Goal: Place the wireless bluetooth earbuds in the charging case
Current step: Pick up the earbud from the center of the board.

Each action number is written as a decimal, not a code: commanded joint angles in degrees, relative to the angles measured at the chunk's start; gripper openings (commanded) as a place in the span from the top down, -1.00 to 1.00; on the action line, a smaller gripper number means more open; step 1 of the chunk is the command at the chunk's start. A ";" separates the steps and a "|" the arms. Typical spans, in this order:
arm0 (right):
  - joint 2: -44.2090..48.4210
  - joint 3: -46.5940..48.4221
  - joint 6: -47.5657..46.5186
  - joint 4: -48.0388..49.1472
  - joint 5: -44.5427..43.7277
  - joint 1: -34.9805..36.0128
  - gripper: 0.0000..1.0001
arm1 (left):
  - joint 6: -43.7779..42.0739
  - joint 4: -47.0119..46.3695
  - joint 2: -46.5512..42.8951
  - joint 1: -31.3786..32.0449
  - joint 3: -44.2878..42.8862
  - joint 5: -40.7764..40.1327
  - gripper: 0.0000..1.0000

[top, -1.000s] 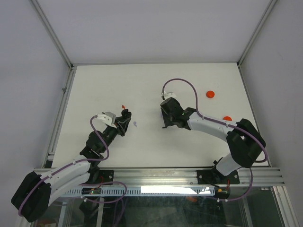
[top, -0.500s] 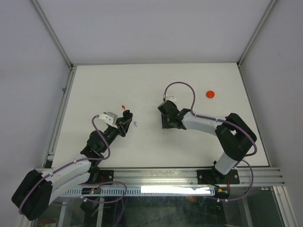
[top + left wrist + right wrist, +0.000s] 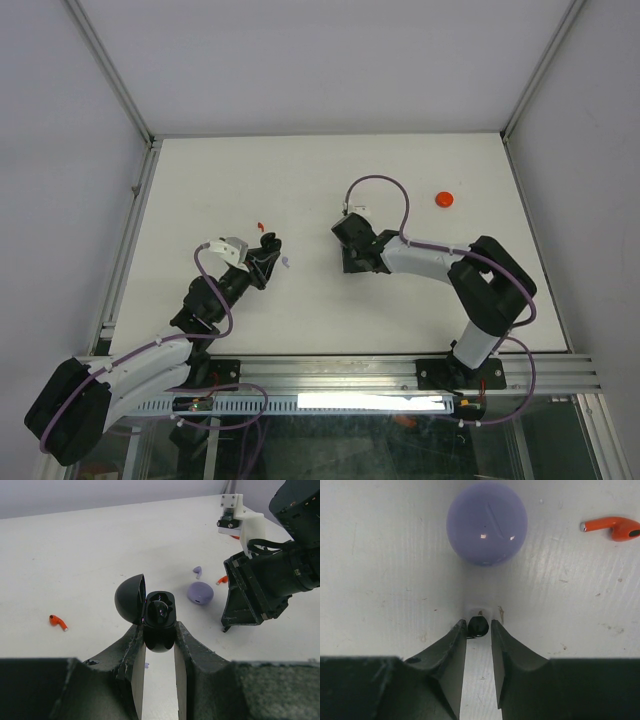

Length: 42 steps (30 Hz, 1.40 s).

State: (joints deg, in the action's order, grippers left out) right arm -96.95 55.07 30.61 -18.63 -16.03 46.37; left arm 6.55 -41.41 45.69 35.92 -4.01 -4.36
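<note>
black earbud (image 3: 479,626) mostly hidden between right tool (image 3: 479,630) fingertips, red earbud (image 3: 615,528) cut by frame edge

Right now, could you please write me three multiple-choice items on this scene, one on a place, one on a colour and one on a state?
1. Where is the glossy black clamshell charging case?
A. Between the fingers of the left hand
B. Lying on the white table
C. Under the right hand

2. What colour is the smooth round puck-like case ahead of the right hand?
A. Red
B. Lavender
C. Black

3. How is the black case's lid?
A. Shut
B. Missing
C. Hinged open

Answers: 1 A, the left wrist view shows both fingers clamping its base. 2 B, the right wrist view shows it pale purple. 3 C, the domed lid stands swung back to the left.
</note>
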 commanded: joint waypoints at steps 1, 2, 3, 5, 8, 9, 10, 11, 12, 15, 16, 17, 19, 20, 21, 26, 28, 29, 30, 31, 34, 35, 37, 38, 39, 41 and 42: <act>-0.99 2.12 0.42 1.37 0.96 0.02 0.43 | -1.27 -3.15 -0.08 -0.26 -0.55 1.44 0.96; -1.16 2.29 0.09 1.32 1.32 0.06 0.44 | -1.25 -3.09 -0.08 -0.24 -0.56 1.50 0.96; -1.41 2.51 -0.24 1.32 1.80 0.08 0.48 | -1.27 -3.03 -0.12 -0.29 -0.56 1.54 0.96; -1.93 3.04 -0.74 0.96 2.59 0.35 0.56 | -1.31 -2.94 -0.04 -0.25 -0.63 1.71 0.96; -2.68 4.06 -1.45 -0.12 2.23 0.97 0.58 | -1.36 -2.96 0.26 -0.24 -0.74 2.05 0.97; -2.79 4.43 -1.75 -0.63 1.94 1.26 0.59 | -1.34 -2.98 0.21 -0.26 -0.76 2.18 0.97; -2.82 4.65 -2.16 -1.00 1.81 1.56 0.63 | -1.36 -2.94 0.18 -0.24 -0.78 2.31 0.96; -2.69 4.83 -2.83 -1.18 1.80 1.88 0.67 | -1.43 -2.91 0.08 -0.24 -0.76 2.46 0.97; -2.37 4.91 -3.35 -1.30 1.61 2.32 0.70 | -1.40 -2.95 -0.01 -0.24 -0.76 2.62 0.96; -0.75 5.11 -5.16 -1.58 0.51 3.79 0.78 | -1.54 -3.03 -0.18 -0.24 -0.74 3.39 0.96; -0.01 5.28 -5.84 -1.82 -0.05 4.22 0.80 | -1.60 -3.14 -0.19 -0.28 -0.70 3.72 0.96; 0.73 5.46 -6.92 -1.93 -0.46 4.66 0.81 | -1.67 -3.33 -0.10 -0.24 -0.68 4.09 0.96; 2.59 6.02 -9.14 -2.27 -1.90 5.83 0.82 | -1.71 -3.79 0.12 -0.26 -0.69 5.12 0.96; 3.58 6.25 -10.35 -2.44 -2.64 6.39 0.83 | -1.76 -4.09 0.26 -0.24 -0.65 5.80 0.96; 4.58 6.46 -11.37 -2.59 -3.14 6.78 0.83 | -1.79 -4.35 0.45 -0.25 -0.74 6.59 0.97; 10.59 6.36 -16.18 -2.05 -4.94 8.34 0.86 | -1.80 -6.17 0.91 -0.29 -0.57 10.34 0.96; 13.13 6.30 -18.63 -1.63 -4.98 8.89 0.87 | -1.80 -7.12 1.25 -0.24 -0.56 12.14 0.96; 14.45 6.36 -19.79 -1.37 -5.02 9.25 0.88 | -1.80 -7.64 1.43 -0.32 -0.53 13.23 0.96; 15.75 6.37 -21.36 -0.94 -5.06 9.60 0.88 | -1.80 -8.16 1.61 -0.31 -0.45 14.13 0.96; 16.96 6.48 -22.60 -0.66 -5.00 9.88 0.89 | -1.76 -8.63 1.86 -0.27 -0.47 15.14 0.96; 20.37 6.21 -26.42 1.21 -4.77 10.89 0.90 | -1.96 -10.13 2.64 -0.24 -0.39 18.68 0.95; 21.23 6.05 -27.76 2.37 -4.84 11.31 0.91 | -1.92 -10.64 2.91 -0.26 -0.43 19.63 0.94; 22.80 5.49 -30.24 4.24 -5.07 12.18 0.94 | -1.93 -11.69 3.48 -0.24 -0.38 21.27 0.94; 23.49 5.24 -31.32 5.26 -5.45 12.57 0.95 | -1.97 -12.02 3.64 -0.25 -0.38 21.84 0.93; 24.22 4.79 -32.38 6.26 -5.85 12.99 0.95 | -2.00 -12.29 3.89 -0.25 -0.39 22.44 0.93; 25.40 4.47 -34.46 8.10 -6.39 13.90 0.95 | -2.05 -12.80 4.06 -0.25 -0.32 23.55 0.93; 26.01 4.38 -35.46 8.96 -6.60 14.56 0.95 | -2.14 -13.06 4.10 -0.26 -0.36 24.26 0.93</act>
State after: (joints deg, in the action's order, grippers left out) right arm -74.46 58.92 1.65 -16.78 -20.45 59.16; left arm 6.28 -48.93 49.67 35.92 -4.01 15.11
